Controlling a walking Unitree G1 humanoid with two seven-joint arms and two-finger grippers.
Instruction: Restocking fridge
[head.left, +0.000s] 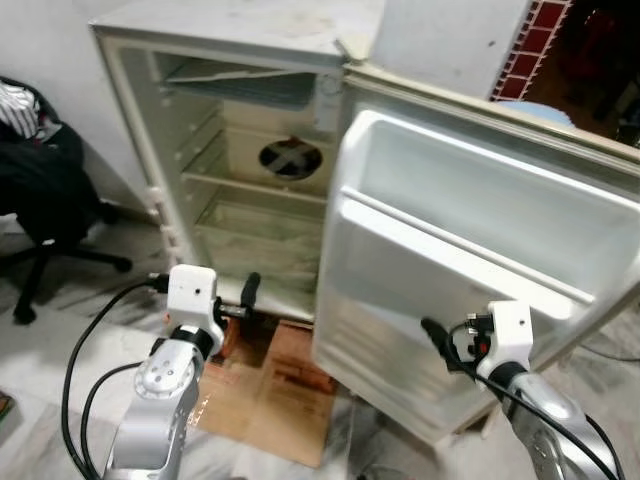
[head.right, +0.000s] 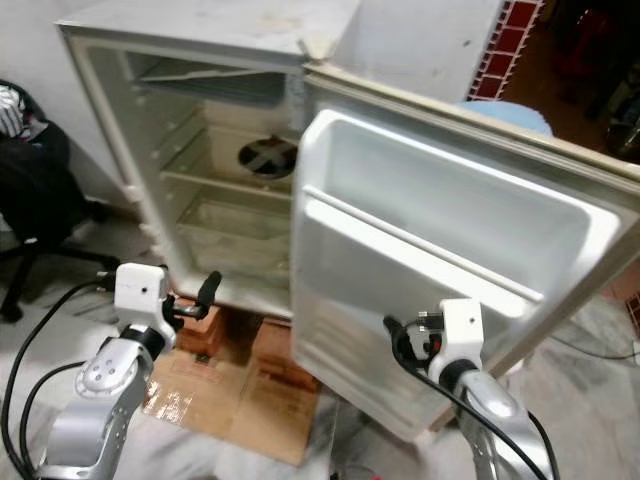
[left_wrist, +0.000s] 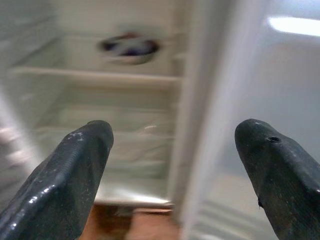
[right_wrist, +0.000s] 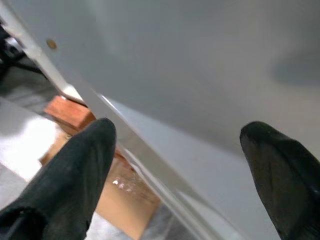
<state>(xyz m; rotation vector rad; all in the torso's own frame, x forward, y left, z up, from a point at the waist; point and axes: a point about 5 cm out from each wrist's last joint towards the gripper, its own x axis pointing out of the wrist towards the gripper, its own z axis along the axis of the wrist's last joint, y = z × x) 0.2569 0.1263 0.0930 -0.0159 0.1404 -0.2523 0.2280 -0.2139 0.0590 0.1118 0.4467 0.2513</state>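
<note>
standing before the open fridge (head.left: 250, 180) at upper left of frame, its door (head.left: 470, 260) swung out across centre right, the robot carries nothing to stock, and the shelves look bare but for a round dark item. the right gripper (right_wrist: 180, 175) sits close to the door's lower edge; swinging forward could knock the door or jam a finger under it. the left gripper (left_wrist: 175, 170) faces the shelves. both pairs of jaws are spread wide, empty, touching nothing.

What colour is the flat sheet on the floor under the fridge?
Brown cardboard sheet, clearest in the left eye view.
</note>
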